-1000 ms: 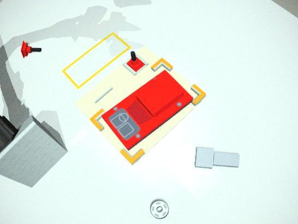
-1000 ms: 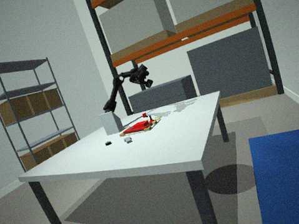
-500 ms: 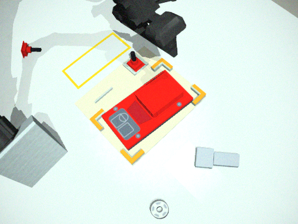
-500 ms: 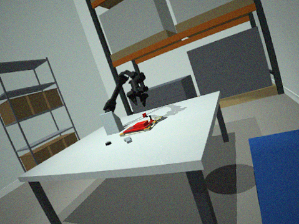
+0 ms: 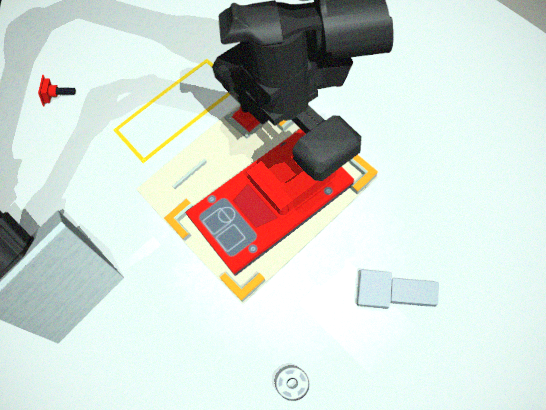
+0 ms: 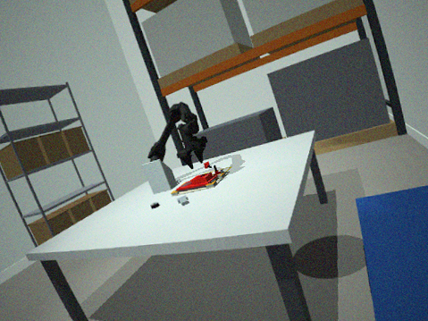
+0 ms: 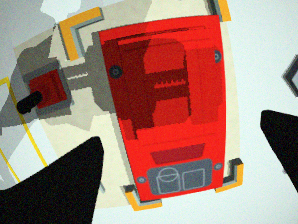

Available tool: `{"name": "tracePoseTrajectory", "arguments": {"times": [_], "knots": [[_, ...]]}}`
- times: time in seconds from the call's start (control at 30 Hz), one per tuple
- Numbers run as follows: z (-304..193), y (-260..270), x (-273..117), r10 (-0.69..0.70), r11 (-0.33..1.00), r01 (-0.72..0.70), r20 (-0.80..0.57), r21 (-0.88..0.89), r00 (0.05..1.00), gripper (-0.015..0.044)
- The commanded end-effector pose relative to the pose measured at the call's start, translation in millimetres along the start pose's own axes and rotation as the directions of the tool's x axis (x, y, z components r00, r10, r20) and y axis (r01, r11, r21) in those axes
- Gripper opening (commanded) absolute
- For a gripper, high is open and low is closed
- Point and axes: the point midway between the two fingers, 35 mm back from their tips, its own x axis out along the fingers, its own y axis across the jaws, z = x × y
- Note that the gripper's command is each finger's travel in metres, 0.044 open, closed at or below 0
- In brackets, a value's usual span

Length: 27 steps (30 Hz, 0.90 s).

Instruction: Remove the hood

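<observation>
The toy car (image 5: 210, 245) (image 6: 198, 185) (image 7: 172, 142) is a flat red body between orange corner brackets on a cream board (image 5: 156, 190) (image 7: 70, 142). A grey panel with a drawn circle and squares lies on one end of it. I cannot tell the hood apart from the rest of the red body. The marked area (image 5: 161, 95) is a yellow outline on the table beside the board. My gripper (image 5: 296, 142) (image 6: 196, 164) (image 7: 185, 132) is open and empty above the car. The arm hides part of the car and the outline's near corner in the top view.
A red square with a black knob (image 5: 246, 120) (image 7: 48, 89) sits beside the car on the board. A red piece with a black stem (image 5: 48, 91) lies past the marked area. A grey box (image 5: 62, 285) (image 6: 160, 177), grey blocks (image 5: 374, 289) and a wheel (image 5: 303, 383) stand around.
</observation>
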Motion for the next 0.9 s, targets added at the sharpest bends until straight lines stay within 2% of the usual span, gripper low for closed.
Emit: {"name": "tracePoseTrajectory", "arguments": {"times": [0.0, 0.87], "knots": [[1.2, -1.2, 1.0, 0.017, 1.0, -0.017, 0.003, -0.006, 1.0, 0.044], [2.1, -1.2, 16.8, 0.017, 1.0, -0.017, 0.004, -0.006, 1.0, 0.044]]}}
